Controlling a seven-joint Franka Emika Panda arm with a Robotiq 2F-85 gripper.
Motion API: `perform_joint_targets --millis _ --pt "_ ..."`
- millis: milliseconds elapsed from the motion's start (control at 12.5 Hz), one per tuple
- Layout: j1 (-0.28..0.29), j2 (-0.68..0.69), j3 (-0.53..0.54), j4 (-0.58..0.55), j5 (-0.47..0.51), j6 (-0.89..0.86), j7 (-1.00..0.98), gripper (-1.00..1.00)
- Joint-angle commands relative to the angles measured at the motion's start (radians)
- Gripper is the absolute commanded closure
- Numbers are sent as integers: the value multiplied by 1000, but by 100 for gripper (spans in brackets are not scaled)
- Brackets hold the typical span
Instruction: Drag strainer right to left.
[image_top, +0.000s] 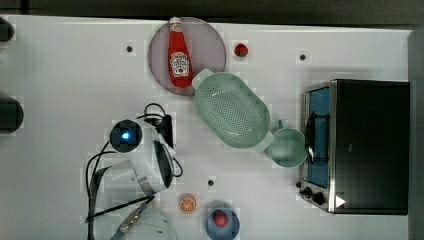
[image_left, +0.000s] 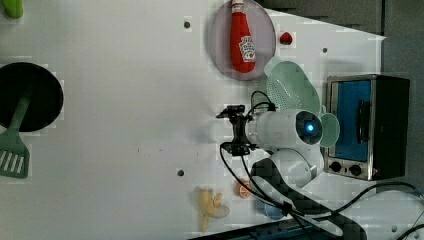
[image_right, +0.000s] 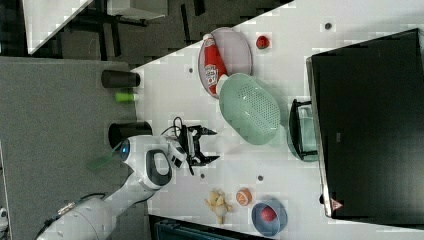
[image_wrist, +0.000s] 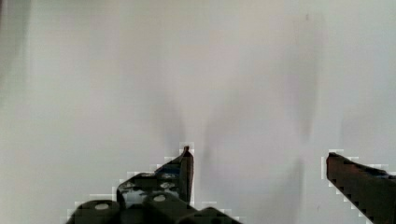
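Top view: the mint-green strainer (image_top: 232, 110) is seen at centre, lying diagonally between a ketchup bottle (image_top: 179, 54) and a green cup (image_top: 287, 147).

Right view: the gripper (image_right: 212, 145) is shown left of the strainer, well apart.

Wrist view: the jaws are spread wide over bare white table (image_wrist: 140, 70), nothing held.

**A:** What crowds the strainer (image_top: 232, 110)?

**B:** In the top view, the plate (image_top: 210, 40) with the ketchup bottle (image_top: 180, 54) touches its end at 11 o'clock. The mint cup (image_top: 288, 148) touches its 4 o'clock end, with the toaster oven (image_top: 367, 145) just beyond at 3 o'clock.

**A:** Where can you pass?

**B:** From 7 to 9 o'clock the white table (image_top: 65, 65) lies bare. The wide-open gripper (image_right: 209, 145) hangs over that stretch, apart from the strainer. The orange slice (image_top: 188, 204) and blue bowl (image_top: 222, 222) sit well apart at 6 o'clock.
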Motion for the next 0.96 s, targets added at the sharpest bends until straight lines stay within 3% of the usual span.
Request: perform_joint_targets --millis 80,400,960 --pt "62 17 27 62 9 -11 153 -100" --pt "111 67 35 144 24 -50 186 -100" --pt "185 141 44 279 154 -96 187 -100"
